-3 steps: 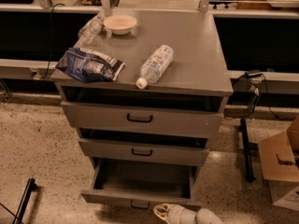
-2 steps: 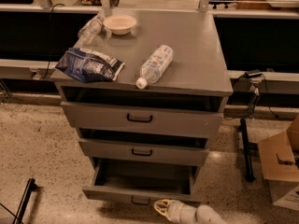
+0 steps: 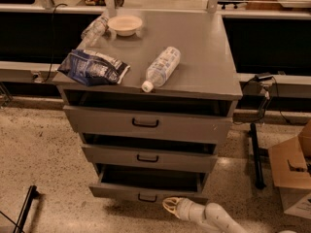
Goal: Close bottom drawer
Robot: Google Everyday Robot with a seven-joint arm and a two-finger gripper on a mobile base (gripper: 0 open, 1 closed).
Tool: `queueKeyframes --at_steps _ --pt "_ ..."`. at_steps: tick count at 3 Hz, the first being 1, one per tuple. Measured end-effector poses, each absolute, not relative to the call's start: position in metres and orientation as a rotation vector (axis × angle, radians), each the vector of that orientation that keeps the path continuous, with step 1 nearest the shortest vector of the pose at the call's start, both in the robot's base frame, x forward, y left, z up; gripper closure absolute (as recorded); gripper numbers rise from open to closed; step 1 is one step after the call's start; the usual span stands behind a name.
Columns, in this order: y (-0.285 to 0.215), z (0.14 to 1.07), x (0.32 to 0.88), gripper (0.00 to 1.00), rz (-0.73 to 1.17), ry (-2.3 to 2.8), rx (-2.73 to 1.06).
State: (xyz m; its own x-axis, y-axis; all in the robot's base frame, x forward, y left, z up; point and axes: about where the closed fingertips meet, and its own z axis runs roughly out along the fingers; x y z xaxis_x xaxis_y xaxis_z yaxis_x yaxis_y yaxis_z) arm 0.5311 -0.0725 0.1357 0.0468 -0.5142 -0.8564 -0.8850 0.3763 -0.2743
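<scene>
The grey cabinet has three drawers. The bottom drawer [image 3: 146, 192] is the lowest, with a low front panel and a small black handle [image 3: 147, 198]; it stands a little way out of the cabinet. My gripper [image 3: 170, 207] is at the bottom of the view, its cream-coloured tip pressed against the lower right part of the drawer's front, just right of the handle. The white arm runs off to the bottom right. The middle drawer [image 3: 148, 157] and the top drawer [image 3: 146, 123] also stand slightly out.
On the cabinet top [image 3: 204, 57] lie a clear plastic bottle [image 3: 160, 68], a dark blue chip bag [image 3: 95, 68], a white bowl [image 3: 125, 24] and a second bottle [image 3: 95, 29]. A cardboard box [image 3: 291, 169] and a black stand [image 3: 256, 152] are at the right. A black pole [image 3: 26, 208] lies at the lower left.
The bottom drawer has slid inward and now stands out much less than a second ago. My gripper has moved forward with it, against its front.
</scene>
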Motion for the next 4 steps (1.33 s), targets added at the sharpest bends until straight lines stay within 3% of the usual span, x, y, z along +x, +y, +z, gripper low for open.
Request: queueKeyframes --at_steps 4 --pt "-0.096 0.126 0.592 1.00 0.459 1.613 -1.263"
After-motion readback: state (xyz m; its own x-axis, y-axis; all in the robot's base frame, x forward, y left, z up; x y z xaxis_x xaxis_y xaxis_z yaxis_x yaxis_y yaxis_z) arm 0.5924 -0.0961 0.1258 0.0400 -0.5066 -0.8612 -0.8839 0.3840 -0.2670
